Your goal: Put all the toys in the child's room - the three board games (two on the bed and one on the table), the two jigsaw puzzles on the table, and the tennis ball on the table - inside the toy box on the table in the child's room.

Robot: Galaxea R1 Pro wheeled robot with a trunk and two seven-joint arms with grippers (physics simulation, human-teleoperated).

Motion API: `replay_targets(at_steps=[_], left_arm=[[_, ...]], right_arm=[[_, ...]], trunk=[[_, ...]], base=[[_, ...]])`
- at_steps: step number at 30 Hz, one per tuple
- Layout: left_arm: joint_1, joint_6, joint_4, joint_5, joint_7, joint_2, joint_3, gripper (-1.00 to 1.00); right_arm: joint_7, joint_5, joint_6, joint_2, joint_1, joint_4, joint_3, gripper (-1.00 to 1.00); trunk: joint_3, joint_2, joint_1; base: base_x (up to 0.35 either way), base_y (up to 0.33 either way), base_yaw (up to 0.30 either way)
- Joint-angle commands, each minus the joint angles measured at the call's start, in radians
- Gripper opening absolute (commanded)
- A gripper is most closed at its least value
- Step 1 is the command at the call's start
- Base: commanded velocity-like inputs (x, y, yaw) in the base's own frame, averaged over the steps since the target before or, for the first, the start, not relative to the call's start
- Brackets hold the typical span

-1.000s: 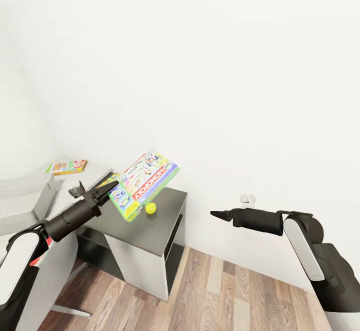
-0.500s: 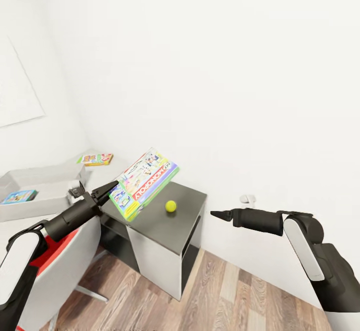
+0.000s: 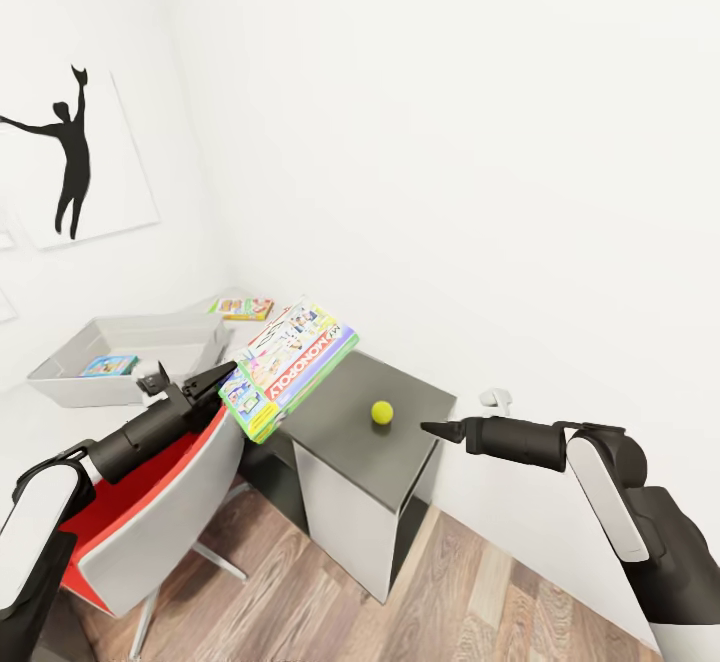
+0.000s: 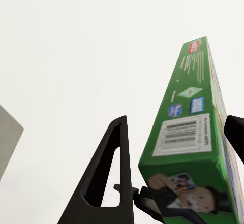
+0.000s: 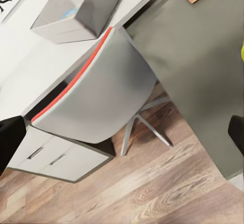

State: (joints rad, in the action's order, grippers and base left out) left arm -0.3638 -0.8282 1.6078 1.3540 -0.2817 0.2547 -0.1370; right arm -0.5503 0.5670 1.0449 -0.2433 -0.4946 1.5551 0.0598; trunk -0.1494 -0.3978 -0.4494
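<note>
Toy box [image 3: 75, 382] sits grey at the frame's left edge, the tilted board game [image 3: 290, 367] (pinched by one end in the left gripper [image 3: 205, 382]) could slip or clip the chair [image 3: 165, 507], the right gripper [image 3: 432, 429] is wide open, tennis ball [image 3: 381, 411] mid-frame.

A grey-and-red chair [image 3: 150, 512] stands on the wood floor [image 3: 330, 602] — tucked at the white counter [image 5: 76, 76] — under a silhouette poster [image 3: 75, 157].
</note>
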Motion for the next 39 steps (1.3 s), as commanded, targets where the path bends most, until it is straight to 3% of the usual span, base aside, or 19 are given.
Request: replay_targets(at_steps=[1, 21, 27, 39], left_arm=[[-0.001, -0.006, 0.000, 0.005, -0.003, 0.000, -0.001, -1.00], [-0.001, -0.006, 0.000, 0.005, -0.004, 0.000, 0.000, -1.00], [0.001, -0.006, 0.000, 0.004, -0.051, 0.002, 0.003, -1.00], [0.013, -0.002, -0.002, 0.002, -0.069, 0.006, -0.010, -1.00]], right_arm=[[-0.008, -0.007, 0.002, -0.001, -0.001, 0.001, 0.000, 1.00], [-0.008, -0.007, 0.002, -0.001, -0.001, 0.000, 0.000, 1.00], [-0.008, -0.007, 0.002, -0.005, -0.001, 0.000, -0.002, 1.00], [-0.009, -0.007, 0.002, -0.007, -0.001, 0.000, -0.006, 1.00]], trunk=[[-0.002, -0.002, -0.001], [-0.002, -0.002, -0.001], [-0.002, -0.002, -0.001], [-0.002, -0.002, -0.001]], base=[[0.000, 0.000, 0.296], [0.000, 0.000, 0.295], [0.000, 0.000, 0.287], [0.000, 0.000, 0.190]])
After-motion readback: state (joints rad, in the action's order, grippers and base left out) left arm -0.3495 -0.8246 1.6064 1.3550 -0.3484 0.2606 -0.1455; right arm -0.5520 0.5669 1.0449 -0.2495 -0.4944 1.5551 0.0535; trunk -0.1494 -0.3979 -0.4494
